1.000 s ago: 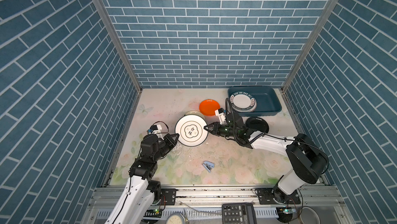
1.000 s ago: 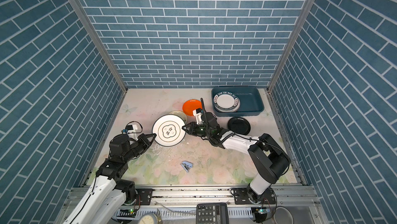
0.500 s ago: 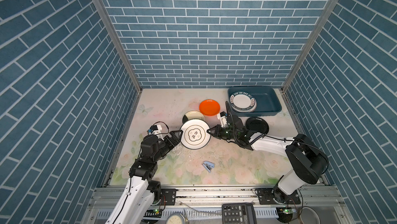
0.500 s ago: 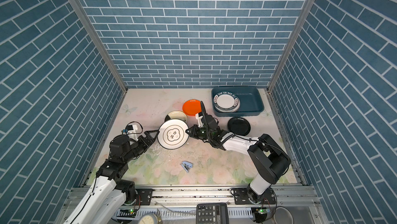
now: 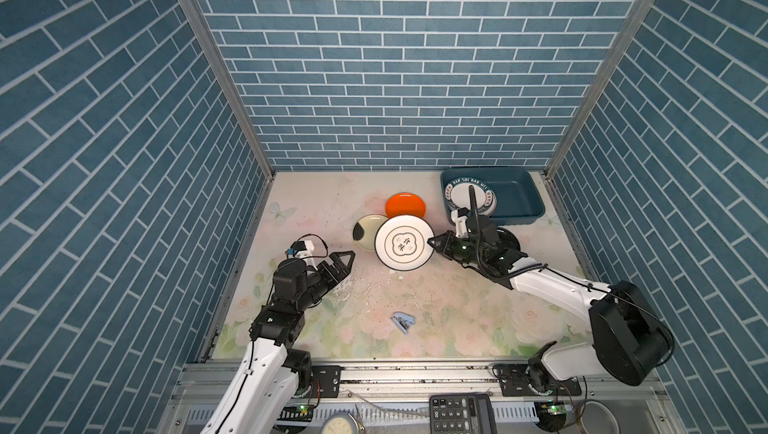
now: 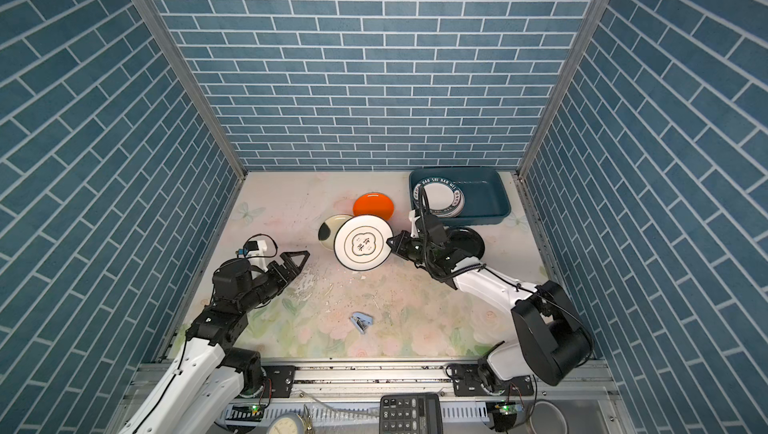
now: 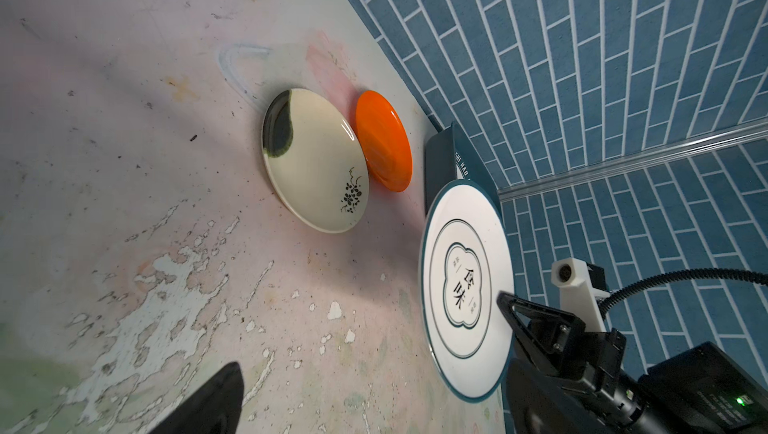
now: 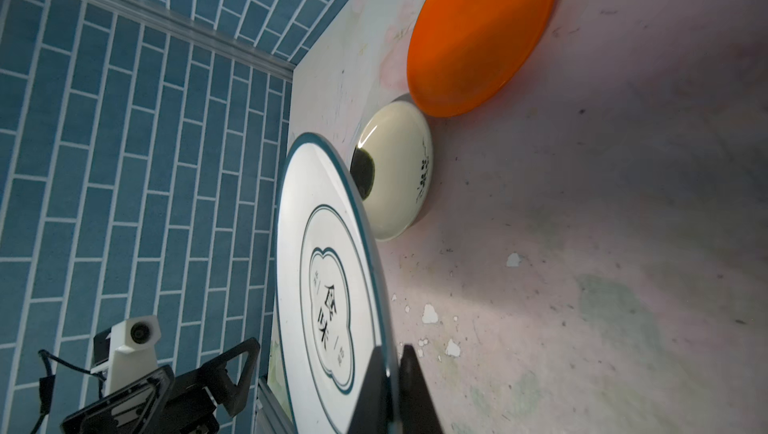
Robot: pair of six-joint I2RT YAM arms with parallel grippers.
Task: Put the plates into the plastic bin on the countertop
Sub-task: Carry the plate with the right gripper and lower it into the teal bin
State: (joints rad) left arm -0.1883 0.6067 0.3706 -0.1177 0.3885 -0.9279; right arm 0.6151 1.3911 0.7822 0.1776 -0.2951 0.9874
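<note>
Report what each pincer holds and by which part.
The right pincer grips the white teal-rimmed plate by its rim; the left pincer is open, holding nothing.

We get bright, even overhead light in both top views, sharp throughout. The wrist views bend the brick wall (image 8: 124, 161) lines. There the orange plate (image 8: 478, 36) shows soft glare, the white teal-rimmed plate (image 7: 465, 286) throws a broad shadow on the countertop (image 7: 124, 161), and the right gripper (image 8: 390, 353) looms dark and soft-edged.

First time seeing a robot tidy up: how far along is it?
Done: a stack of plates sits in the bin. In hand: the right gripper holds the white plate by its rim, lifted. Remaining: the orange plate, cream plate and black plate on the countertop.
</note>
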